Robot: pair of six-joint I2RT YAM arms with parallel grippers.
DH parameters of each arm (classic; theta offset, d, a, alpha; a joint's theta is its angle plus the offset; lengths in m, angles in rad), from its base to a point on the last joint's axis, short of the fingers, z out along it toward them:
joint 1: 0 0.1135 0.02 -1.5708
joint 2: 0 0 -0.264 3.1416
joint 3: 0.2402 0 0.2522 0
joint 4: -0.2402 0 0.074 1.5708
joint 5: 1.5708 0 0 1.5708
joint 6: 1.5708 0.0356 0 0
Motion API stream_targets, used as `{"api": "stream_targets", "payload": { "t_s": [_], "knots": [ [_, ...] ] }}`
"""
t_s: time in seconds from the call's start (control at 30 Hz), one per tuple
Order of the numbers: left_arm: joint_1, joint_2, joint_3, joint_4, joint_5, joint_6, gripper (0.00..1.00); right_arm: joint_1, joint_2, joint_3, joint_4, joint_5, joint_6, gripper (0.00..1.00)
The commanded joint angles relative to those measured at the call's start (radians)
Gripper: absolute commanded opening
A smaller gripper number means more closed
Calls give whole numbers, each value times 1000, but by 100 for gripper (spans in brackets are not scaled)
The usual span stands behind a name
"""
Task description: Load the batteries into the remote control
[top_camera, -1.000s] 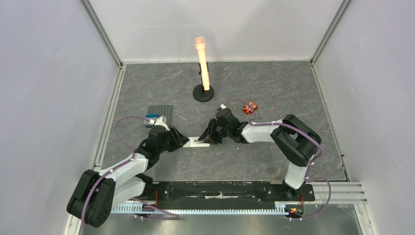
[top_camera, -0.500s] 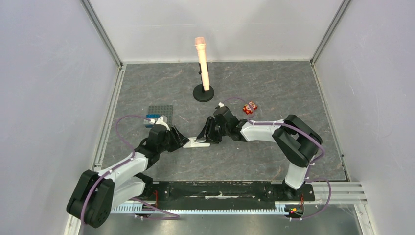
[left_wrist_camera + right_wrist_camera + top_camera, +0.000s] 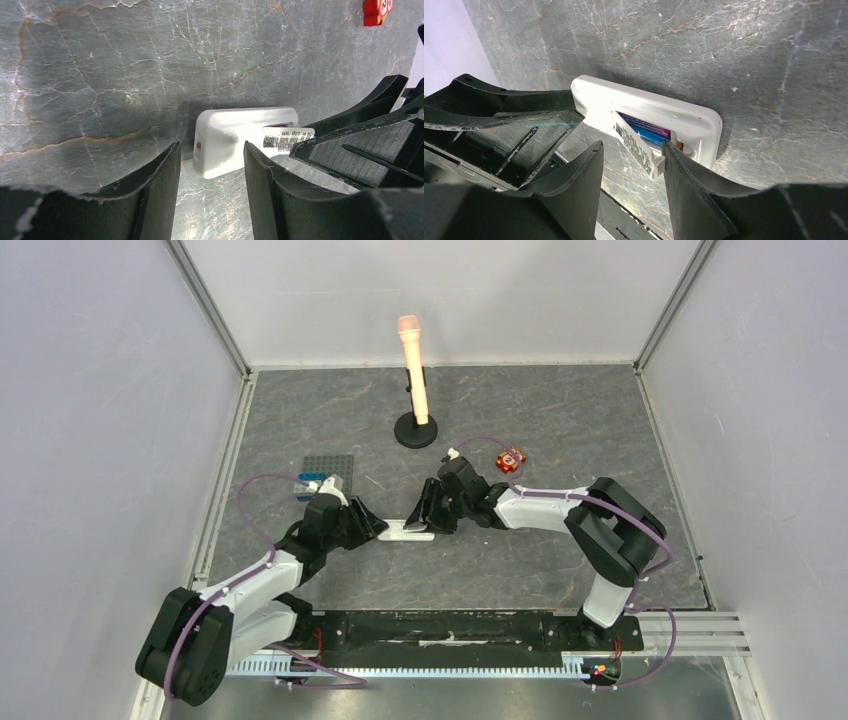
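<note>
While left hand [image 3: 372, 526] and right hand [image 3: 428, 512] gape by the remote control [image 3: 411, 533], walls [image 3: 100, 390] enclose marbled table [image 3: 560, 420].

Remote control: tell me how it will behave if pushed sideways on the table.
The remote control looks rigid and lies flat, so it would probably slide, not tip. Its cover, tilted over the batteries, looks unlatched and could shift.

The remote control [image 3: 649, 107] is shown white, the batteries [image 3: 651, 135] blue with a magenta band. The desk [image 3: 560, 420] is veined dark grey; a red block [image 3: 372, 12] is marked with white circles.
</note>
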Motion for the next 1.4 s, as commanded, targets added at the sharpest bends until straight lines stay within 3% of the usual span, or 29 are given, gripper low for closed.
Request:
{"api": "stream_targets", "payload": {
  "t_s": [0.0, 0.57, 1.37],
  "knots": [
    [-4, -6, 34, 11, 6, 35, 56, -7, -18, 13, -139, 59, -56, 50],
    [-5, 52, 31, 49, 22, 36, 55, -7, -27, -15, -74, -2, 39, 49],
    [-4, 70, 20, 49, 19, 45, 49, -17, -107, -52, -83, 10, 51, 46]
  ]
}}
